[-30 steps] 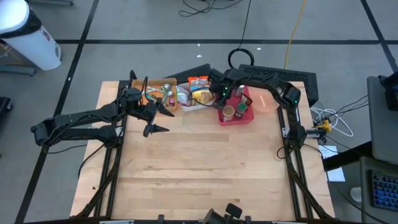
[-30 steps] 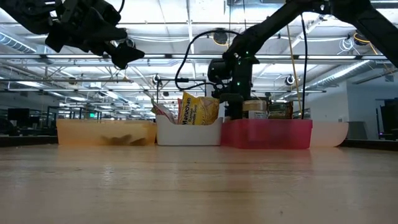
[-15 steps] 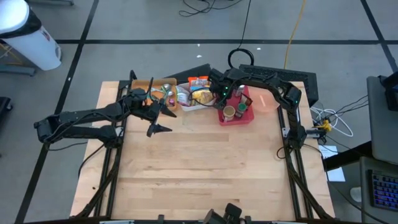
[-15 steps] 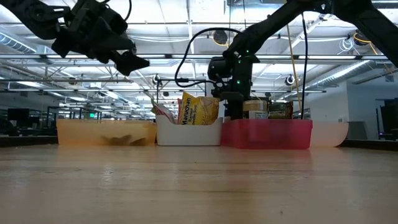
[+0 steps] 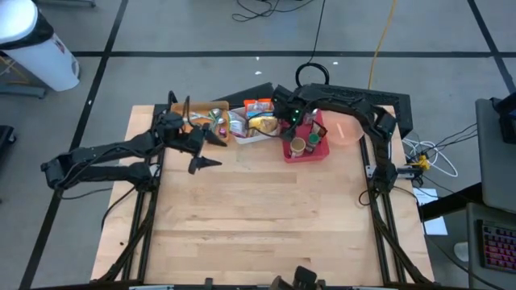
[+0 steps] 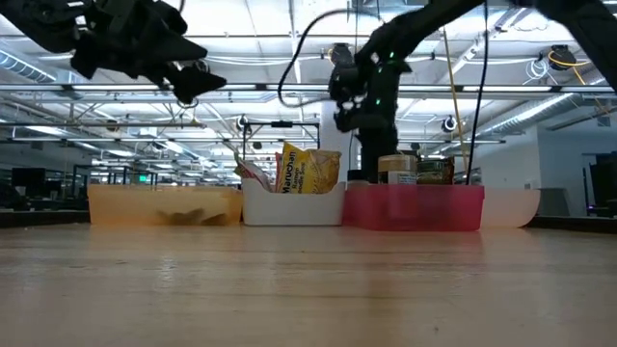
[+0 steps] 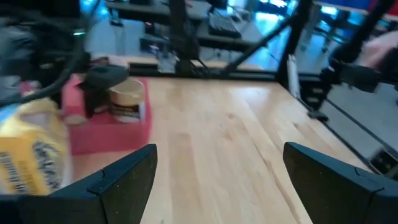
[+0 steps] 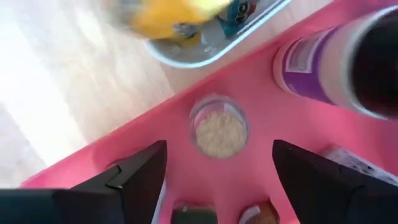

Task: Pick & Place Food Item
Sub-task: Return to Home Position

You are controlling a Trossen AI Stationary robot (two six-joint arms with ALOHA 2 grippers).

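My right gripper (image 8: 219, 163) hangs open, pointing down over the pink bin (image 5: 316, 151). Straight below it a small clear jar of pale grains (image 8: 219, 130) stands upright on the bin's floor, and neither finger touches it. A purple-labelled bottle with a dark cap (image 8: 329, 62) and a tan-lidded jar (image 7: 127, 99) stand in the same bin. My left gripper (image 5: 212, 151) hovers open above the table next to the orange bin (image 5: 197, 113), with nothing between its fingers (image 7: 124, 180).
A white bin (image 5: 256, 130) with a yellow packet (image 6: 308, 169) and other food packs sits between the orange bin and the pink one, all along the table's far edge. Bare wood (image 5: 258, 209) stretches from the bins to the near edge.
My right gripper has risen above the pink bin, its fingers coming up a little but still among the jars. The things in the bins stay where they were.
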